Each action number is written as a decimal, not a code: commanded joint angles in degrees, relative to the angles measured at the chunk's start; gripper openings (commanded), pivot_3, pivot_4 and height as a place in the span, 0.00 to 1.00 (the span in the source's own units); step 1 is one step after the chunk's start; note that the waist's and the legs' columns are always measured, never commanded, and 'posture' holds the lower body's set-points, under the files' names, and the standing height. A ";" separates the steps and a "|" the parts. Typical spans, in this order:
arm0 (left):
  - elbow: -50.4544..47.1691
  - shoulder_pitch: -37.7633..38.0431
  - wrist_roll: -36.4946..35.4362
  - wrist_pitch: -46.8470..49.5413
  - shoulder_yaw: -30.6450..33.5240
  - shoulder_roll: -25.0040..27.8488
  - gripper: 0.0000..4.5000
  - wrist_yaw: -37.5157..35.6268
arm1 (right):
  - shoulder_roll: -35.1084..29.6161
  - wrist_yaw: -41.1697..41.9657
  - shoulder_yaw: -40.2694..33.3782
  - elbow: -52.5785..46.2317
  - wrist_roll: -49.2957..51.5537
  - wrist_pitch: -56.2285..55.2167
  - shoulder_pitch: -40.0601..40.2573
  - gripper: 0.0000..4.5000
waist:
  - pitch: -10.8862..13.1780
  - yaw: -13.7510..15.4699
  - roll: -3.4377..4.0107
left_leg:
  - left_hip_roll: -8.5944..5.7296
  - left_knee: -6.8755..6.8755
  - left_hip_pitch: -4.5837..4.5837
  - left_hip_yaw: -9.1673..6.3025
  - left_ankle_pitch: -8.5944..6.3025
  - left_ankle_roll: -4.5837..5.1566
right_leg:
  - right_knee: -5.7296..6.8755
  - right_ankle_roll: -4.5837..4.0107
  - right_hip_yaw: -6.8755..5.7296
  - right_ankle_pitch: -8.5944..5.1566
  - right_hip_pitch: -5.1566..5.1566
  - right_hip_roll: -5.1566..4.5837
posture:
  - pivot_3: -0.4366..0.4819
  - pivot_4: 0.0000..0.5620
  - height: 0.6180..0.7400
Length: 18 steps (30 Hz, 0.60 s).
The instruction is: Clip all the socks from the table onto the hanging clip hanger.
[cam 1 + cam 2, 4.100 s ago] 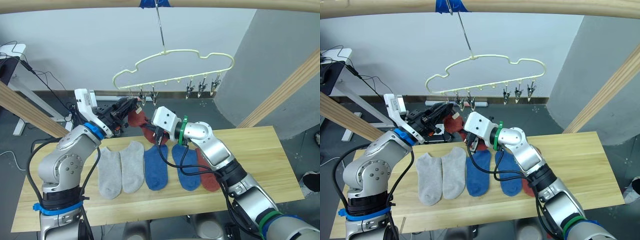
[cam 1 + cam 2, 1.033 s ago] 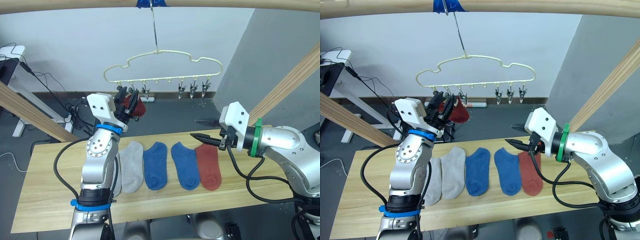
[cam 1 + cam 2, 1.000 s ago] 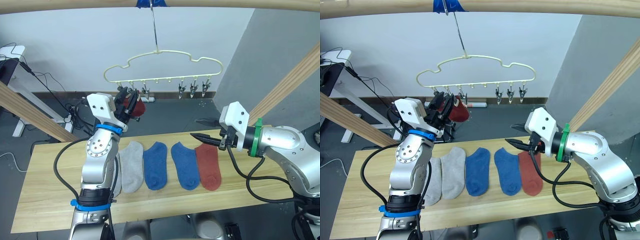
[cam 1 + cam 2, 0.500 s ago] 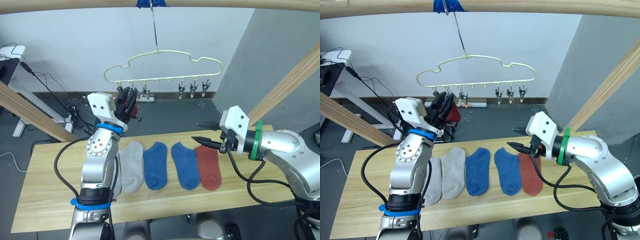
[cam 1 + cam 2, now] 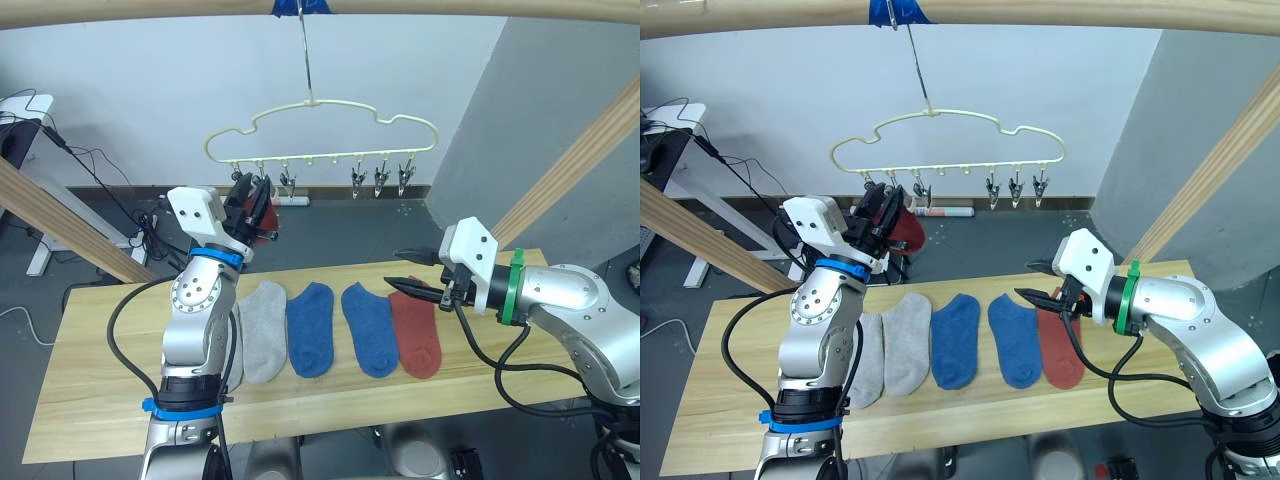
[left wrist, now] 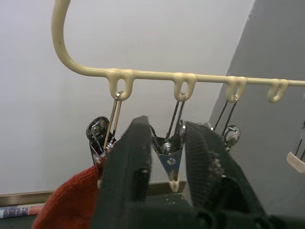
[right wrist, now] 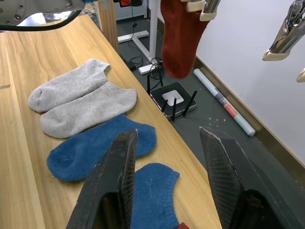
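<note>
One rust-red sock is hanging from the clip hanger; five socks are lying on the table.

The left gripper point(image 5: 252, 200) is reaching up at the cream clip hanger point(image 5: 320, 135), its fingers point(image 6: 127, 162) standing apart around a metal clip point(image 6: 167, 157), just beside the hanging rust-red sock point(image 7: 178, 36). The right gripper point(image 5: 412, 271) is hovering with fingers spread above the second rust-red sock point(image 5: 415, 335), which is lying beside two blue socks point(image 5: 340, 326) and two grey socks point(image 5: 890, 345) on the plank table point(image 5: 90, 390).
</note>
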 commanded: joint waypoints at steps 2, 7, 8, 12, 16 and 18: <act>-1.47 -0.74 -0.71 0.86 0.73 0.08 0.41 0.43 | -0.67 -0.25 -1.04 -2.22 0.02 -0.91 -0.50 0.48 | 0.00 0.00 0.00 | 0.00 0.02 0.00 0.00 0.00 0.00 | 0.00 0.00 0.00 0.00 0.01 0.01 | 0.13 0.54 0.99; -1.34 -0.98 -0.39 1.15 0.55 0.20 0.41 0.33 | -0.68 -0.22 -1.12 -1.89 0.04 -1.06 -0.63 0.48 | 0.00 0.00 0.00 | 0.01 0.02 0.00 0.00 0.00 0.00 | 0.00 0.00 0.00 0.00 0.01 0.01 | 0.13 0.54 0.99; -1.25 -1.06 -0.27 1.04 0.52 0.24 0.41 0.30 | -0.68 -0.19 -1.12 -1.84 0.01 -1.11 -0.63 0.48 | 0.00 0.00 0.00 | 0.01 0.02 0.00 -0.01 0.00 0.00 | 0.00 0.00 0.00 0.00 0.01 0.01 | 0.13 0.54 0.99; -0.44 -1.76 0.22 0.48 0.48 0.44 0.41 0.18 | -0.63 -0.23 -1.16 -1.66 -0.02 -1.12 -0.73 0.48 | 0.00 0.01 0.00 | 0.00 0.02 -0.01 -0.01 0.00 0.00 | 0.00 0.00 0.00 0.00 0.01 0.01 | 0.13 0.54 0.99; 0.09 -2.11 0.52 -0.11 0.33 0.63 0.41 -0.35 | -0.63 -0.25 -1.21 -1.66 0.04 -1.06 -0.72 0.48 | 0.00 -0.02 0.00 | 0.01 0.01 -0.01 -0.01 0.00 0.00 | 0.00 0.00 0.00 0.00 0.01 0.01 | 0.13 0.54 0.99; 0.26 -2.19 0.54 -0.21 0.35 0.59 0.41 -0.46 | -0.64 -0.26 -1.21 -1.61 -0.02 -1.11 -0.75 0.48 | 0.00 -0.02 -0.01 | 0.00 0.01 -0.01 -0.02 0.00 0.00 | 0.00 0.00 0.00 0.00 0.01 0.01 | 0.13 0.54 0.99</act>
